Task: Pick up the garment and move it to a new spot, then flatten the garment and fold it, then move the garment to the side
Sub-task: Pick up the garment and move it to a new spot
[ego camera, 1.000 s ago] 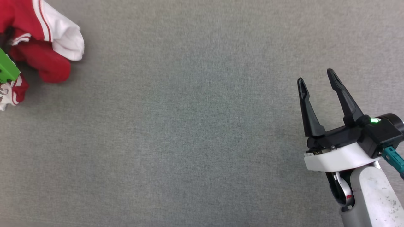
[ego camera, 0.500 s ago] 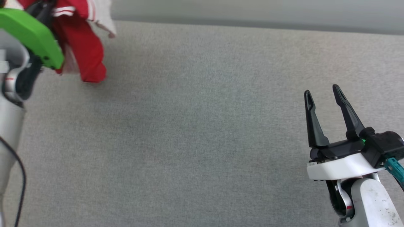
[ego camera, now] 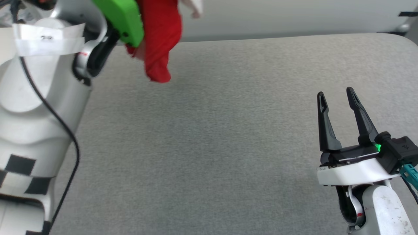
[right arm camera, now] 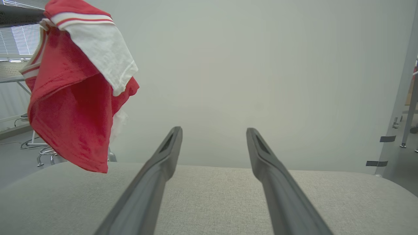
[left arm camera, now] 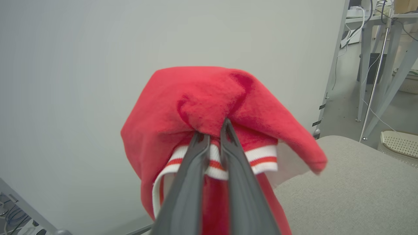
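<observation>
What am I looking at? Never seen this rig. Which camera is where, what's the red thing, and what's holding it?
It's a two-armed robot with three cameras. The head view looks down from the robot's head. Each wrist view looks along that arm's two dark fingers. The left gripper is shut on a red T-shirt with white sleeves, pinched near the striped trim, so the shirt hangs bunched from it. The right gripper is open and holds nothing. Underneath is a grey padded surface.

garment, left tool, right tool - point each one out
garment (right arm camera: 72, 111), right wrist view, red hanging body
left tool (left arm camera: 212, 129), left wrist view, midway between fingertips shut on the garment
right tool (ego camera: 335, 92), head view, midway between open fingertips
</observation>
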`<state>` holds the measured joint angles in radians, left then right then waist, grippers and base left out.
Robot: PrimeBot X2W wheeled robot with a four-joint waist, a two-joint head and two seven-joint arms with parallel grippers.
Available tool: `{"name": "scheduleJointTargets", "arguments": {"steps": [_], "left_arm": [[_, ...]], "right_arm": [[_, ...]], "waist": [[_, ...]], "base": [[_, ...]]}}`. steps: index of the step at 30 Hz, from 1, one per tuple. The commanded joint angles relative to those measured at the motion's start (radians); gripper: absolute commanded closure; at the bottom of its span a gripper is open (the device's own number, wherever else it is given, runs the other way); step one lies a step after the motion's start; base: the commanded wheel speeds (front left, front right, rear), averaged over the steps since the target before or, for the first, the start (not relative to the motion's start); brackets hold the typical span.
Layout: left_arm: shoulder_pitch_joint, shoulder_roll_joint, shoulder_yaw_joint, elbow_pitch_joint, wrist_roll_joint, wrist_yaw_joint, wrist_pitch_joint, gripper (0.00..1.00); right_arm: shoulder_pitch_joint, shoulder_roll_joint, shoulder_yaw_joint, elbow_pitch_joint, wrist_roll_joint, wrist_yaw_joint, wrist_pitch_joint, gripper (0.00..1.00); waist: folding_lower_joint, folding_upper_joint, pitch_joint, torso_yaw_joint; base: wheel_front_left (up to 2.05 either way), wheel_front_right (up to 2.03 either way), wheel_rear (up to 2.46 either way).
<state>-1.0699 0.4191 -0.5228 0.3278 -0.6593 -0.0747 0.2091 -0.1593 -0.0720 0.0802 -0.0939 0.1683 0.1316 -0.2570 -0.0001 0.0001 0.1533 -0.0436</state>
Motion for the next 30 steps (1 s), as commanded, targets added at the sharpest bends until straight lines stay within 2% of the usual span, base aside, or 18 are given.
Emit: {"name": "scheduleJointTargets", "arguments": {"steps": [1,6,10,17,21,22,23,24,30], "left_arm": [[-0.031,-0.027,-0.009,0.011,0.013,-0.001,-0.021,1.0],[-0.042,-0.112,-0.046,0.058,0.039,0.007,-0.094,1.0],[0.036,-0.176,-0.083,0.111,0.043,0.017,-0.161,1.0],[0.25,-0.259,-0.256,0.261,0.102,-0.001,-0.204,1.0],[0.317,-0.298,-0.317,0.342,0.118,-0.011,-0.229,1.0],[0.324,-0.305,-0.327,0.358,0.122,-0.012,-0.233,0.55],[0.329,-0.313,-0.341,0.378,0.126,-0.014,-0.235,0.04],[0.332,-0.319,-0.349,0.393,0.127,-0.016,-0.234,0.0],[0.321,-0.341,-0.372,0.441,0.118,-0.03,-0.271,0.0]], "right_arm": [[0.005,0.005,0.004,-0.005,0.007,-0.001,-0.005,0.0],[0.003,0.011,-0.004,-0.008,0.01,-0.001,-0.005,0.0],[0.005,0.014,-0.009,-0.01,0.011,-0.001,-0.005,0.0],[0.004,0.017,-0.019,-0.013,0.005,-0.001,-0.005,0.0],[-0.001,0.018,-0.013,-0.007,0.0,-0.001,-0.005,0.0],[-0.002,0.018,-0.011,-0.005,-0.001,-0.001,-0.005,0.0],[-0.003,0.018,-0.008,-0.002,-0.002,-0.001,-0.005,0.0],[-0.003,0.018,-0.006,0.0,-0.003,-0.001,-0.005,0.0],[0.002,0.017,-0.007,0.015,-0.008,-0.001,-0.005,0.0]], "waist": [[0.0001,-0.0001,0.018,-0.064],[0.0001,-0.0001,0.036,-0.11],[0.0001,-0.0001,0.043,-0.13],[0.0001,-0.0001,0.058,-0.131],[0.0001,-0.0001,0.063,-0.116],[0.0001,-0.0001,0.063,-0.111],[0.0001,-0.0001,0.064,-0.106],[0.0001,-0.0001,0.063,-0.101],[0.0001,-0.0001,0.044,-0.065]], "base": [[0.0,0.0,0.0],[0.0,0.0,0.0],[0.0,0.0,0.0],[0.0,0.0,0.0],[0.0,0.0,0.0],[0.0,0.0,0.0],[0.0,0.0,0.0],[0.0,0.0,0.0],[0.0,0.0,0.0]]}}
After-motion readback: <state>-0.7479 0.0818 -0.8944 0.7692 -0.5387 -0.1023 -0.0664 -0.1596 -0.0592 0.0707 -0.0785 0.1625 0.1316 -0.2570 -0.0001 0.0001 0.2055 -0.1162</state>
